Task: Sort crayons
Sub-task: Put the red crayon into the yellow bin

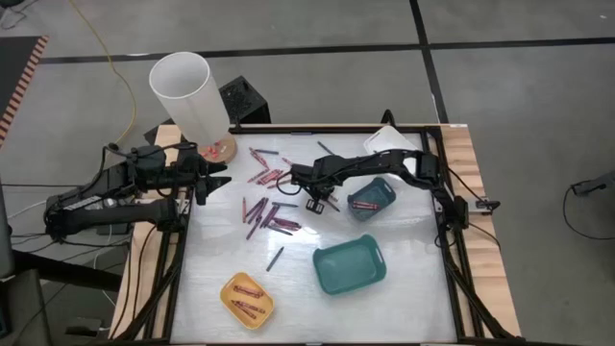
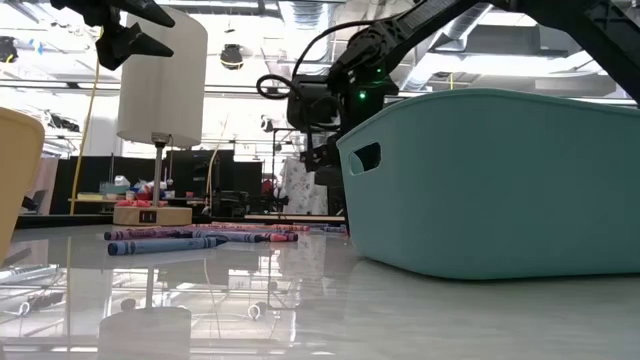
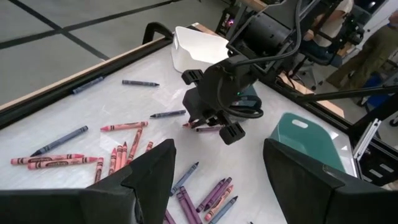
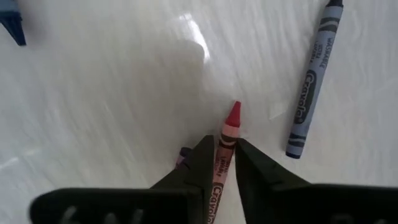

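Red, pink, purple and blue-grey crayons (image 1: 269, 207) lie loose on the white table's middle. My right gripper (image 1: 315, 202) points down over their right edge, shut on a red crayon (image 4: 231, 124). A blue-grey crayon (image 4: 310, 93) lies flat just beside it. A bit of a purple crayon (image 4: 182, 155) shows behind one finger. Over the table's left edge my left gripper (image 1: 219, 180) hangs open and holds nothing; the left wrist view shows its fingers (image 3: 149, 177) wide apart. My right gripper pinches the red crayon's wrapped shaft (image 4: 222, 163) between its two fingers (image 4: 202, 165), coming from above and pointing down. The crayon's red tip (image 4: 234, 115) sticks out past the fingertips. Whether the crayon rests on the table or is lifted I cannot tell.
A small teal tray (image 1: 372, 197) with red crayons stands right of my right gripper. A larger teal tray (image 1: 349, 265) is nearer the front, a yellow tray (image 1: 247, 299) with crayons at front left, a white tray (image 1: 389, 139) at the back. A tall white cylinder (image 1: 187, 96) rises at back left.
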Controlling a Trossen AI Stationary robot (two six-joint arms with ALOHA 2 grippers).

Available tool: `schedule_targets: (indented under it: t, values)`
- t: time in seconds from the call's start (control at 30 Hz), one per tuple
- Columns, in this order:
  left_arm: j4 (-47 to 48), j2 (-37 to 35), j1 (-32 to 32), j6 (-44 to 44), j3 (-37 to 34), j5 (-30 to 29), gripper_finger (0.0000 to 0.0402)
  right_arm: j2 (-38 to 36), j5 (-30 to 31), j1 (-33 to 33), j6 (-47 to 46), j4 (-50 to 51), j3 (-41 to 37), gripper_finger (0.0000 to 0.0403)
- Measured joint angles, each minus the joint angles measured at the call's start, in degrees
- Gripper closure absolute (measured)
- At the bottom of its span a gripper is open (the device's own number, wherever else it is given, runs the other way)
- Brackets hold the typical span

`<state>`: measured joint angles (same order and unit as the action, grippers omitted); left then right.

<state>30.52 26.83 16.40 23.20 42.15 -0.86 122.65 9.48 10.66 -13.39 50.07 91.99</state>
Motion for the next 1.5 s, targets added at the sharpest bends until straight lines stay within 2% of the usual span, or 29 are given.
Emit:
schedule_targets:
  t: [0.2, 0.47, 0.63, 0.8, 1.0, 1.23, 1.5]
  values:
    - [-0.02, 0.0, 0.0, 0.05, 0.0, -0.82, 0.0168, 0.09, 0.07, 0.0, -1.62, -0.14, -0.4, 0.0395]
    - [-0.02, 0.0, 0.0, 0.54, 0.0, -1.53, 0.0168, -0.41, 0.47, -0.37, -1.77, -2.21, -0.59, 0.0399]
    - [-0.02, 0.01, 0.0, 1.34, 0.0, -1.53, 0.0168, -2.71, 5.04, -1.44, -1.61, -3.12, -0.94, 0.04]
    - [-0.8, 0.02, 0.0, 1.34, 0.0, -1.53, 0.0168, -7.54, 6.77, -2.81, -1.62, -7.46, -0.77, 0.04]
    - [-1.84, 0.0, 0.0, 1.62, 0.0, -1.52, 0.0168, -10.4, 5.96, -7.3, 0.95, -20.91, -0.77, 0.04]
    - [-1.82, 0.01, 0.0, 2.87, 0.0, -1.51, 0.0168, -9.65, -1.22, -14.88, 9.79, -40.63, -0.62, 0.04]
    - [-2.37, 0.01, 0.0, 3.39, -0.02, -1.51, 0.0168, -5.33, -9.15, -21.97, 14.85, -55.48, -0.62, 0.04]
